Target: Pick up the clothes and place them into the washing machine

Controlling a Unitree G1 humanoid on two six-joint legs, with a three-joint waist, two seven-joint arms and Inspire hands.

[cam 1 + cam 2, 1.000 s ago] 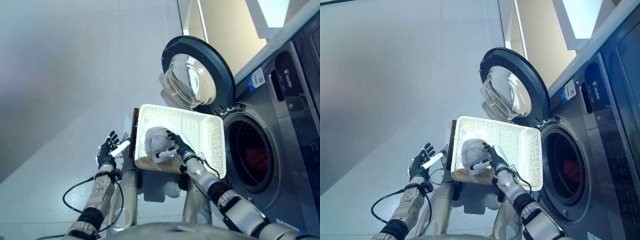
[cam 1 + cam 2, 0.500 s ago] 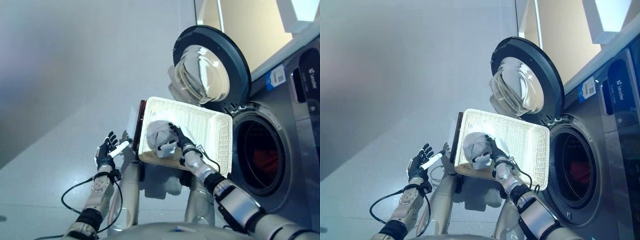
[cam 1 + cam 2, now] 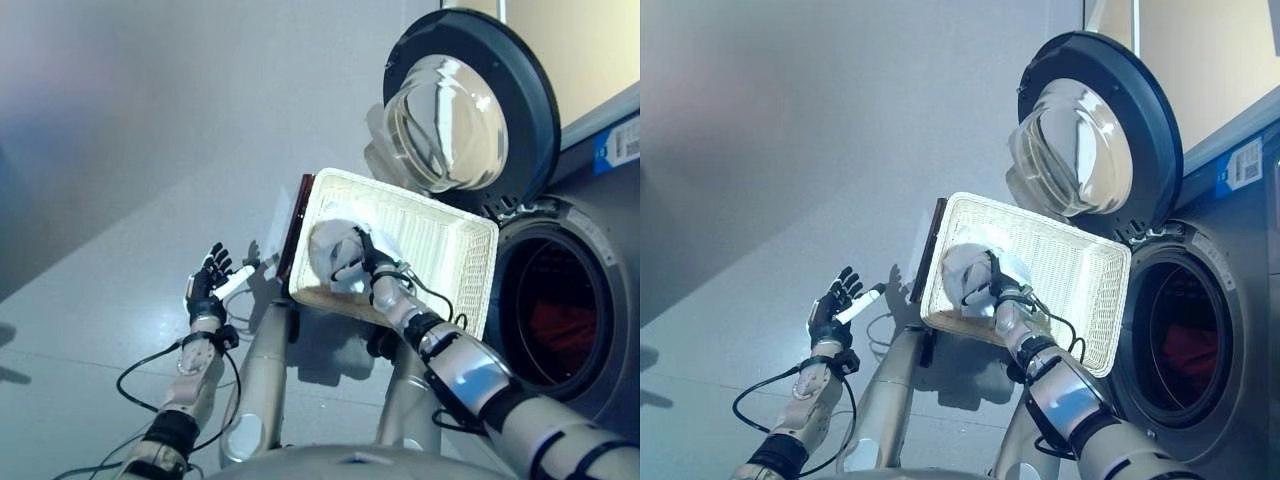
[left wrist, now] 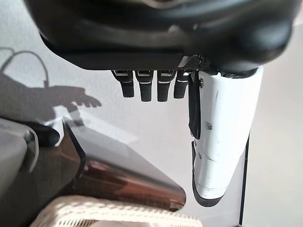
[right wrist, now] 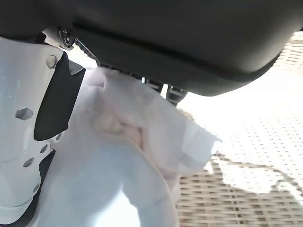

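Right hand open at the cloth.

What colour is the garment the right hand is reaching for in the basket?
White to very pale pink; the crumpled cloth garment shows best in the right wrist view.

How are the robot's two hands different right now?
The right hand is inside the white basket, open over the pale cloth. The left hand hangs over the floor beside the basket, holding nothing. The right hand's fingers are open at the cloth; the left hand's are spread open too. Both are dark with a white thumb cover.
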